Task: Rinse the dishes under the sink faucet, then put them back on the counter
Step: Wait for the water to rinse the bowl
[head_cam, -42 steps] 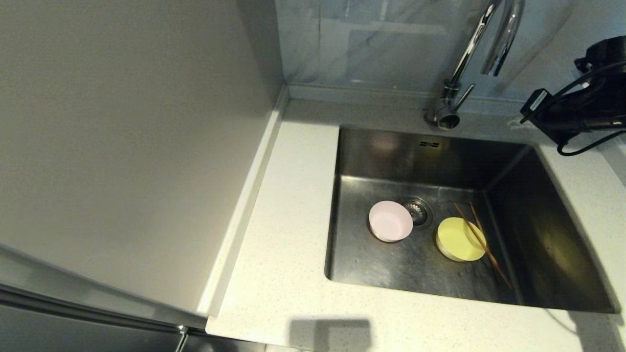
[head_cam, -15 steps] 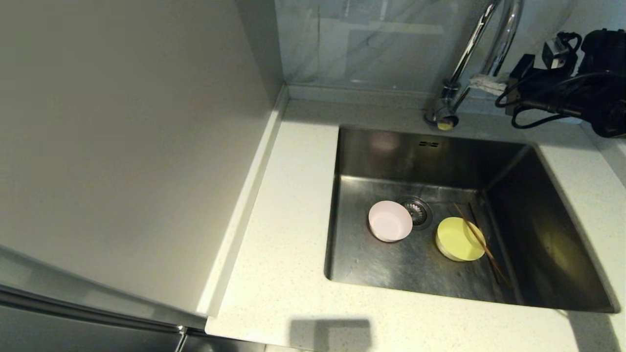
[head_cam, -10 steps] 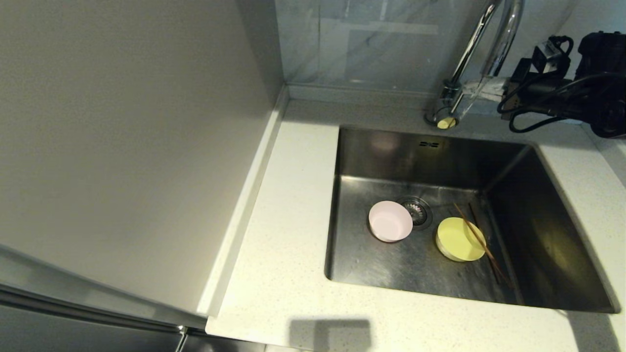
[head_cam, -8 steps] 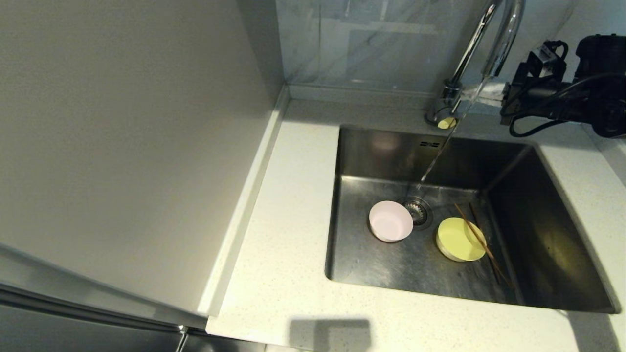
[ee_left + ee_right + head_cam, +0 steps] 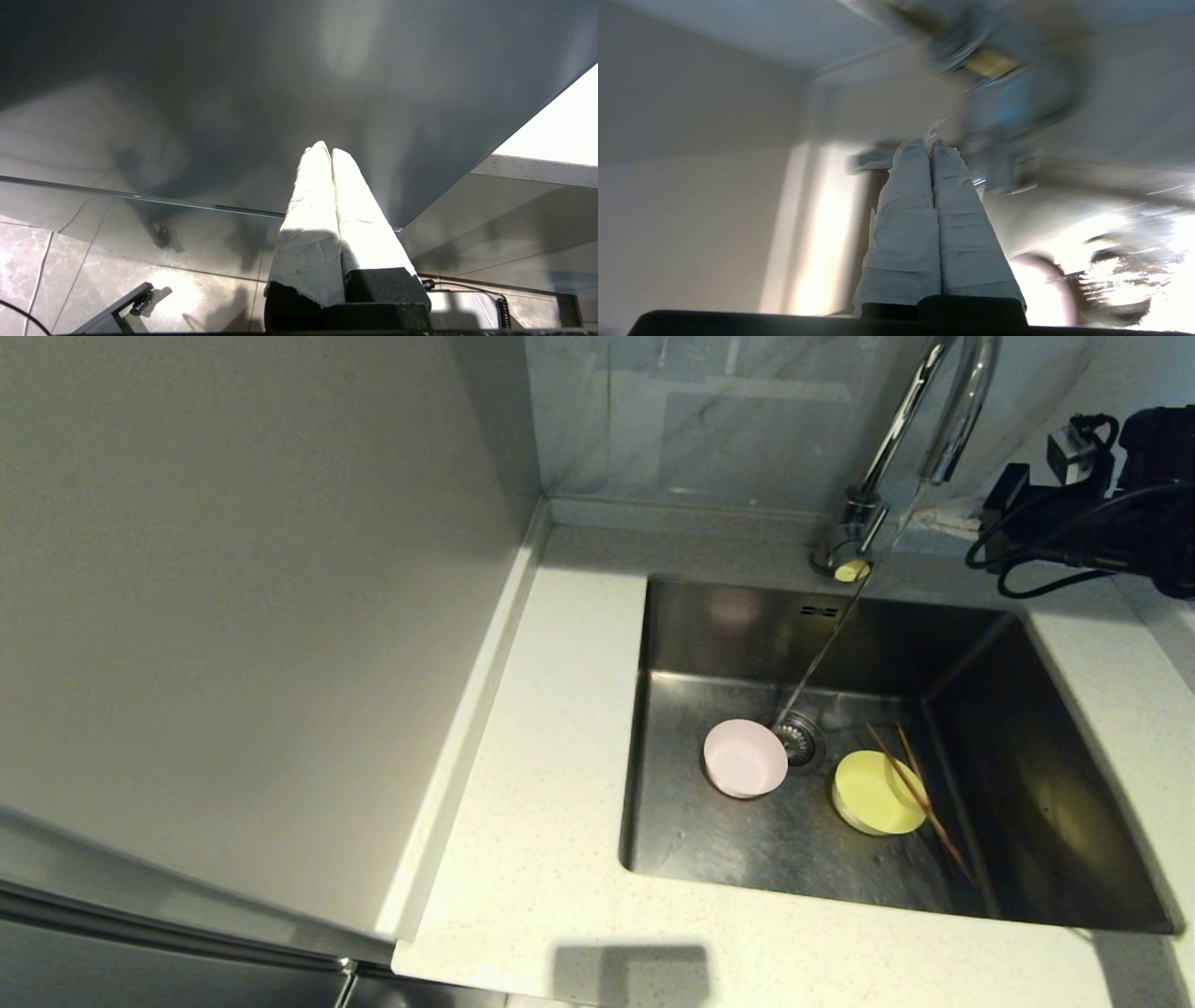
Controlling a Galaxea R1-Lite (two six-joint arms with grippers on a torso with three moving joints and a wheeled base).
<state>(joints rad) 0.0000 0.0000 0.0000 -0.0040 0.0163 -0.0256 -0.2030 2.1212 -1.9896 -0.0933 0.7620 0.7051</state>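
Observation:
A pale pink bowl (image 5: 745, 759) and a yellow-green bowl (image 5: 875, 792) lie on the floor of the steel sink (image 5: 728, 625). Two brown chopsticks (image 5: 920, 800) lean across the yellow-green bowl's right side. A thin stream of water runs from the chrome faucet (image 5: 896, 439) down to the drain (image 5: 800, 740), just right of the pink bowl. My right gripper (image 5: 938, 520) is shut and empty, a little right of the faucet's base; its wrist view is blurred, fingertips (image 5: 920, 145) pressed together. My left gripper (image 5: 325, 148) is shut and parked, facing a dark cabinet front.
Off-white speckled counter (image 5: 541, 784) surrounds the sink on the left and front. A tall grey panel (image 5: 233, 616) walls off the left. Blue-grey wall tile (image 5: 709, 420) rises behind the faucet. My right arm's black body and cables (image 5: 1102, 513) hang over the sink's back right corner.
My right gripper came in from the right to the faucet's lever, water began running into the sink, and the gripper has since drawn back a little to the right. The dishes have not moved.

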